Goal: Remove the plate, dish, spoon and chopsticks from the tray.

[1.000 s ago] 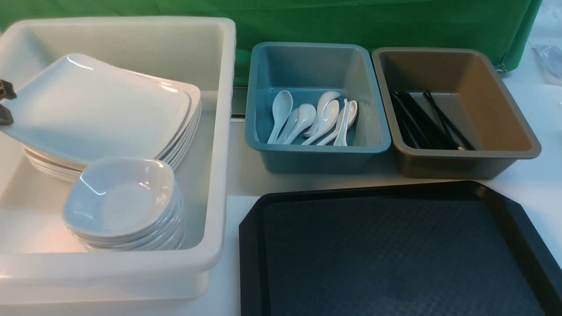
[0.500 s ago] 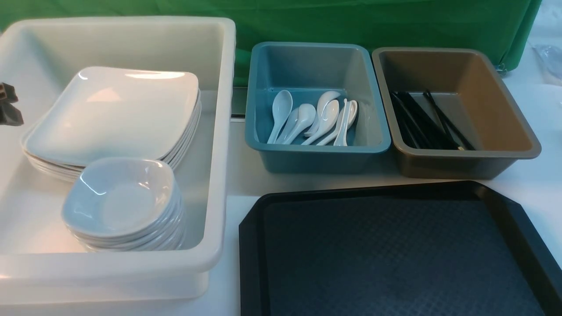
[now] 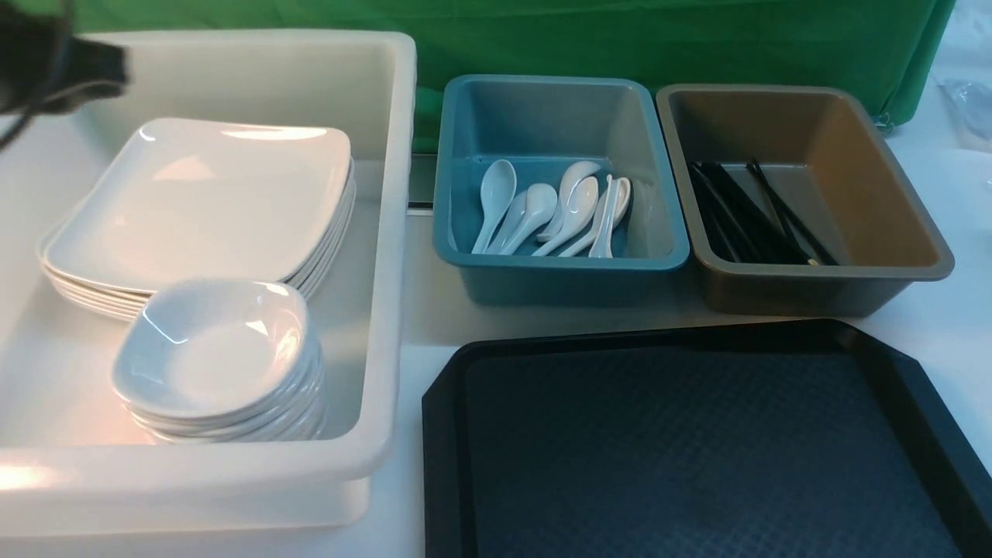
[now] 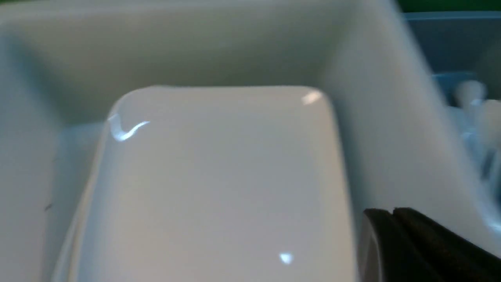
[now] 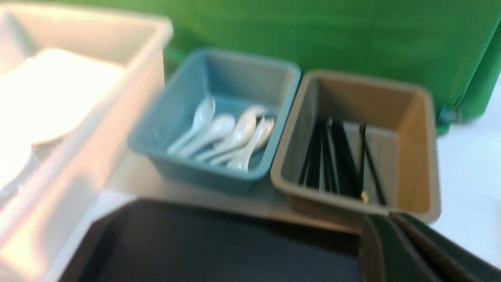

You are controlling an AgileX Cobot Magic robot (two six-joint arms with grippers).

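Dark, flat-fingered left tool (image 4: pixel 422 246), blurred black arm (image 3: pixel 54 66)

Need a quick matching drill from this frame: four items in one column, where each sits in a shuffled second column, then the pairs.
Items:
1. spoons
2. chopsticks
3. top plate
4. small dishes

Places:
A. brown tub
B. white bin, nearer stack
C. teal tub
D. white bin, farther stack

Pairs: 1-C, 2-A, 3-D, 4-B. The black tray shows nothing on it in the part that is visible.
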